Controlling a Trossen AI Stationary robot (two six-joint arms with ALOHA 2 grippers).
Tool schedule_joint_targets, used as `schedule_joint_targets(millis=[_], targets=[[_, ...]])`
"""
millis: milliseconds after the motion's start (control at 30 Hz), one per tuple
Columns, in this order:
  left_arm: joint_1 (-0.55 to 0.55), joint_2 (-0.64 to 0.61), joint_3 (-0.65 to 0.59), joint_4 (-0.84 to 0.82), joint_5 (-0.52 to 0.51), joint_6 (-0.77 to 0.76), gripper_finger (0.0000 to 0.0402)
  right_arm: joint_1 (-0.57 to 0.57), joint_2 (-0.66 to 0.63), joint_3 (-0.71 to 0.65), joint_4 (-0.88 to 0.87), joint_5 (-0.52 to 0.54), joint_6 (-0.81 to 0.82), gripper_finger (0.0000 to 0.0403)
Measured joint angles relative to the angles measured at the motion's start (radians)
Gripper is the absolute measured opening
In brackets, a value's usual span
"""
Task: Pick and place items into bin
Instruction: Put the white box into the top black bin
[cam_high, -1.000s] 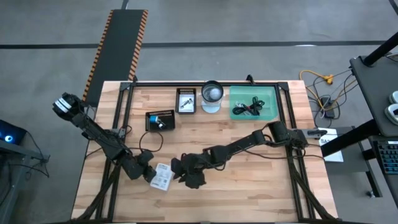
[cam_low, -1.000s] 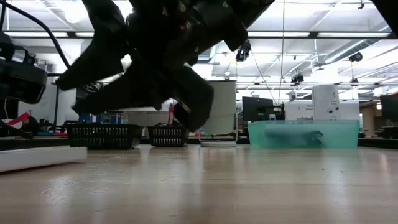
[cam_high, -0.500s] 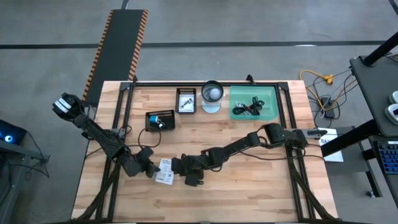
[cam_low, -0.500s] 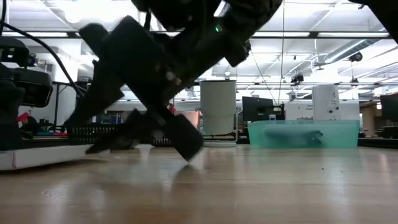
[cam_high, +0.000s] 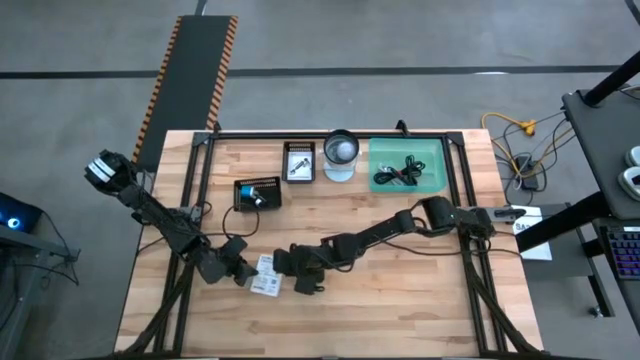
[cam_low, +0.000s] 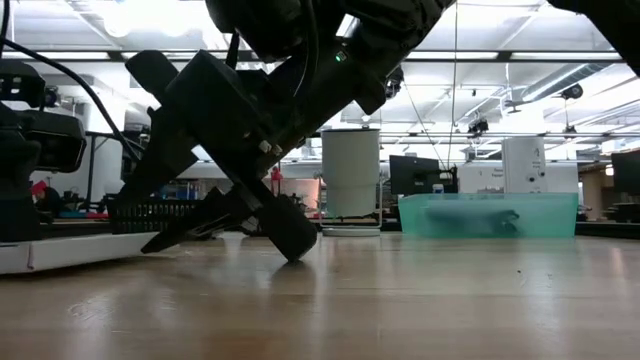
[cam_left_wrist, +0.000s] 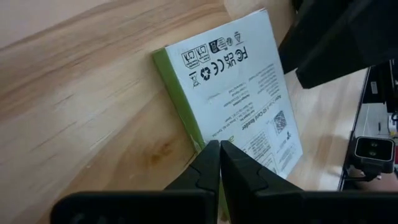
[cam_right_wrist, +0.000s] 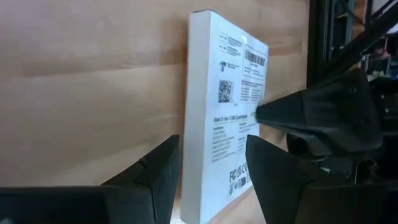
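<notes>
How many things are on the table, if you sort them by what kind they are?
White printed box, between the two grippers: 1
Black baskets: 2
Green bin with black cables inside: 1
Grey cup on a white plate: 1
Total: 5

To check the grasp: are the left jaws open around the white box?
No, in the left wrist view its jaws are pressed shut together, tips touching the white box.

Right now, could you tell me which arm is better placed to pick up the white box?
The right arm, probably. Its tool is open, with a finger on each side of the white box's edge. The left tool is shut, its tip pressed against the box's opposite edge, seemingly only steadying it.
</notes>
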Motion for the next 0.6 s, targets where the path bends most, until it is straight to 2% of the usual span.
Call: schedule_joint_targets(millis=[267, 467, 600], targets=[[0.000, 0.038, -0.004, 0.071, -0.034, 0.048, 0.0000, -0.002, 0.015, 0.008, -0.009, 0.003, -0.018, 0.0169], [0.004, 0.122, -0.001, 0.164, -0.057, 0.072, 0.0000, -0.002, 0.019, 0.044, -0.128, 0.004, -0.023, 0.0169], [0.005, 0.140, -0.004, 0.230, -0.063, 0.132, 0.0000, -0.002, 0.018, 0.042, -0.138, 0.010, -0.026, 0.0169]])
